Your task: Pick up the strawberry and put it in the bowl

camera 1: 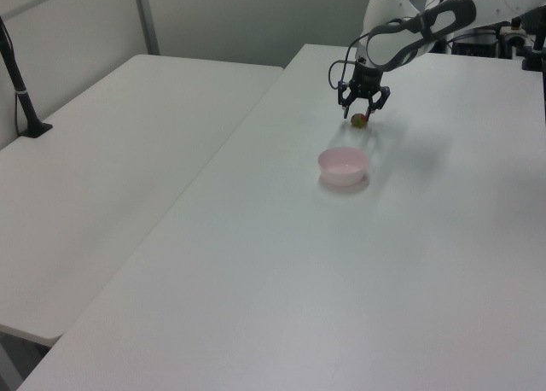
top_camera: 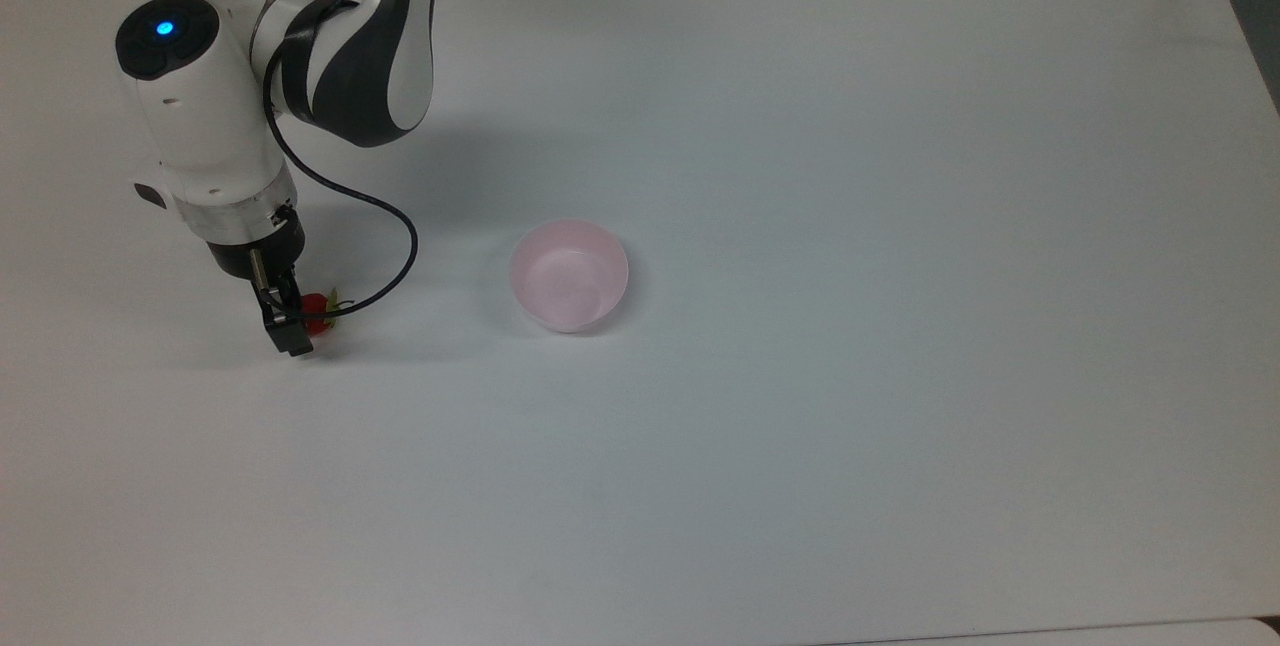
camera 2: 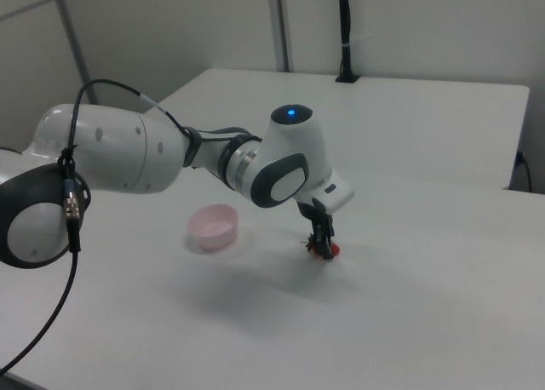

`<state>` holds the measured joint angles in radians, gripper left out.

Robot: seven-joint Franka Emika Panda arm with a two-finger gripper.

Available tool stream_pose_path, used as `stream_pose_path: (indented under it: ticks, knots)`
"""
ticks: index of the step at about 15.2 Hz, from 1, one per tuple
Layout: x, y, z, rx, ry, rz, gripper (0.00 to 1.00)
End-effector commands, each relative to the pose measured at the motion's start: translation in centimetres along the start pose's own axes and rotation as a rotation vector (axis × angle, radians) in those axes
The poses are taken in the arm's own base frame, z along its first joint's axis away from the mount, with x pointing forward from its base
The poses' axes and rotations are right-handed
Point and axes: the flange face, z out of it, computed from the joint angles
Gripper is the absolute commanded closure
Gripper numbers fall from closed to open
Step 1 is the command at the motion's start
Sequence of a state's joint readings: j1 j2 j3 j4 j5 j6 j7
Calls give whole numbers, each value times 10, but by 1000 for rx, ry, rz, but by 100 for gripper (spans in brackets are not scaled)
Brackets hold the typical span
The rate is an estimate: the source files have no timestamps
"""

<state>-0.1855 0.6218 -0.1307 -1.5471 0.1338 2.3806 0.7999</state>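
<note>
The strawberry (top_camera: 317, 312) lies on the white counter (top_camera: 800, 426), well apart from the pale pink bowl (top_camera: 569, 274) on the top view's left. The pincer (top_camera: 290, 323) straddles it, its prongs spread wide and gripping nothing.

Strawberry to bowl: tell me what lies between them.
Only bare white table lies between the strawberry and the bowl in the top view; the arm's black cable loops above the strawberry end.

The table (top_camera: 800, 426) is showing a smooth, matt white top. The bowl (top_camera: 569, 274) is looking like smooth pale pink plastic. The arm's shell (top_camera: 200, 116) is gleaming as glossy white plastic above a dull metal ring (top_camera: 232, 219).
</note>
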Motion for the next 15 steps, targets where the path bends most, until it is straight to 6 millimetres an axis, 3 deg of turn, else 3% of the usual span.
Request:
stream_pose_path:
  ticks: [1,7,10,12,15]
  knots:
    - [-4,-7,-3,-6,22,-40,39]
    - [-19,-7,6,-50,-8,-118,40]
    - [-21,-7,6,-61,-22,-154,62]
    - [-20,-8,-5,-58,-23,-169,69]
    - [-30,-18,-27,-58,-49,-202,69]
